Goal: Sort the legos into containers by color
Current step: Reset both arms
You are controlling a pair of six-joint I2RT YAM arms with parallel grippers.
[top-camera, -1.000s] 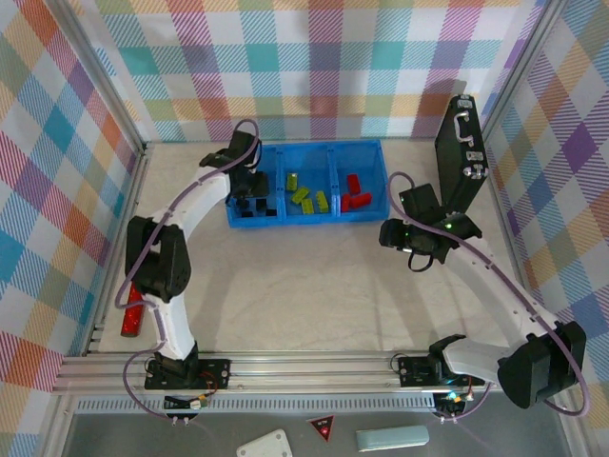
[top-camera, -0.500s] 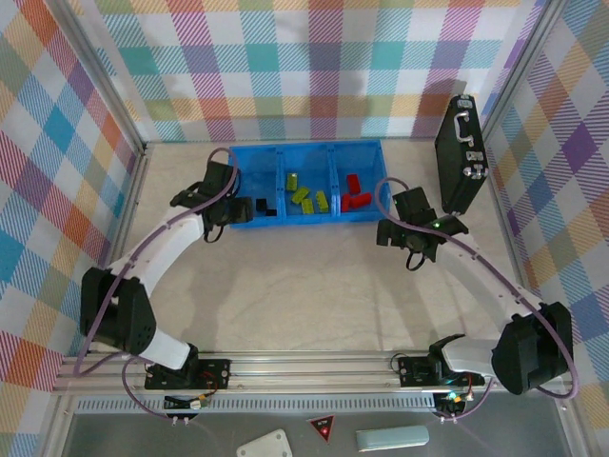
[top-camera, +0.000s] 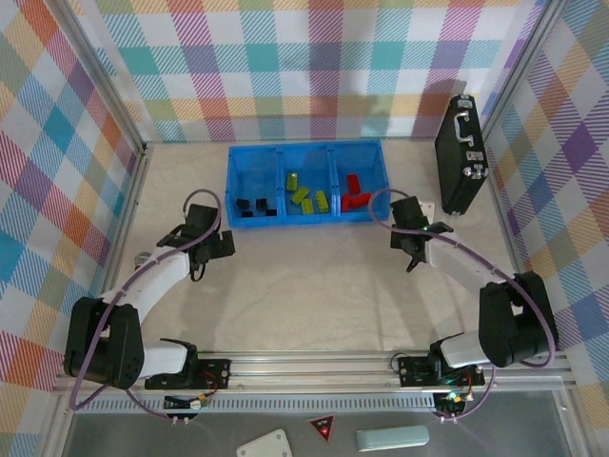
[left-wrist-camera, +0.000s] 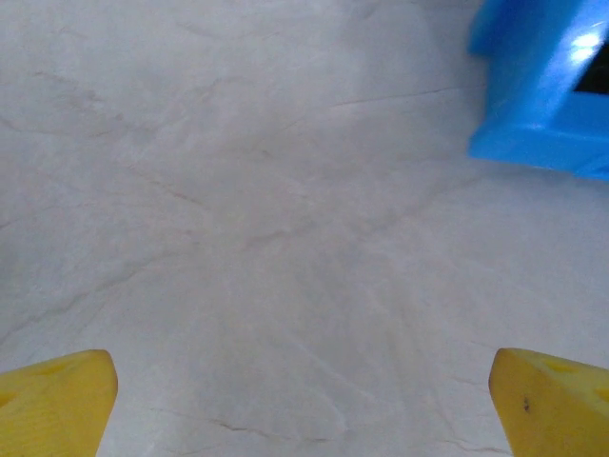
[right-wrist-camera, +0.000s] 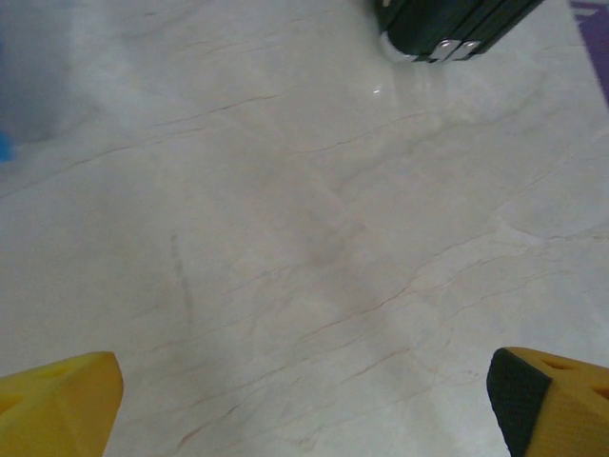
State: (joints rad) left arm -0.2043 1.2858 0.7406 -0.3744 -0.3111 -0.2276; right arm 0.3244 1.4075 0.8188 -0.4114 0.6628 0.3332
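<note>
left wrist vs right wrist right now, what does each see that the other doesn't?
Left wrist: a corner of the blue tray, upper right. Right wrist: a corner of the black briefcase at the top edge, plus a blue blur at left, too vague to name. Both: pale table; left gripper and right gripper open, holding nothing.

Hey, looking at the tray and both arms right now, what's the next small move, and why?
Probably just fold both arms back to their bases and stop. In the blue tray, black bricks lie in the left compartment, green bricks the middle, red bricks the right; the left end effector and right end effector are open over bare table, holding nothing.
</note>
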